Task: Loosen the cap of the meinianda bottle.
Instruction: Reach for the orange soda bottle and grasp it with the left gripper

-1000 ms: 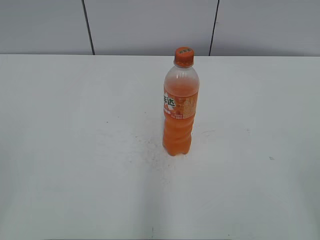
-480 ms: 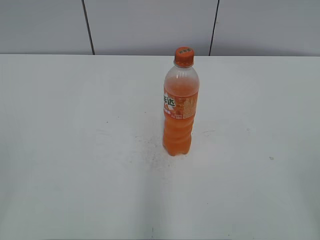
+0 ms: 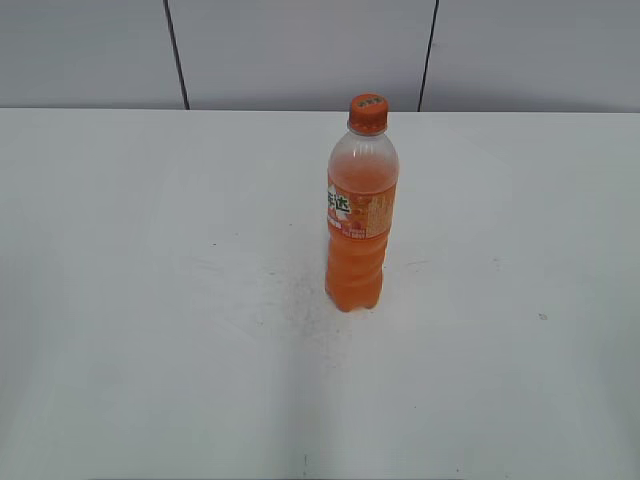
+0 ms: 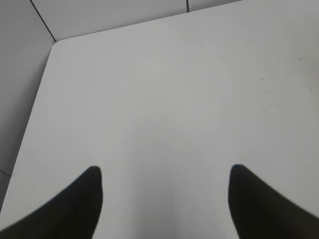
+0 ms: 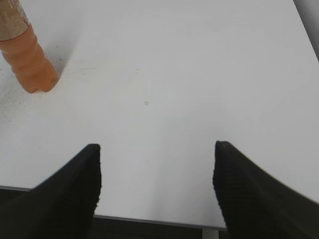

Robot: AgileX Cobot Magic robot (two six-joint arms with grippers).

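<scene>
The meinianda bottle [image 3: 360, 225] stands upright a little right of the table's middle, full of orange liquid, with its orange cap [image 3: 367, 113] on the neck. Its lower part also shows at the upper left of the right wrist view [image 5: 27, 59]. Neither gripper shows in the exterior view. My left gripper [image 4: 164, 172] is open and empty over bare table well short of the far left corner. My right gripper [image 5: 157, 149] is open and empty above the table's near edge, to the right of the bottle and apart from it.
The white table [image 3: 150, 300] has dark specks around the bottle's foot. A grey panelled wall [image 3: 300, 50] runs behind its far edge. The table's near edge [image 5: 149, 220] lies just under my right gripper, and its left edge [image 4: 37, 109] shows in the left wrist view.
</scene>
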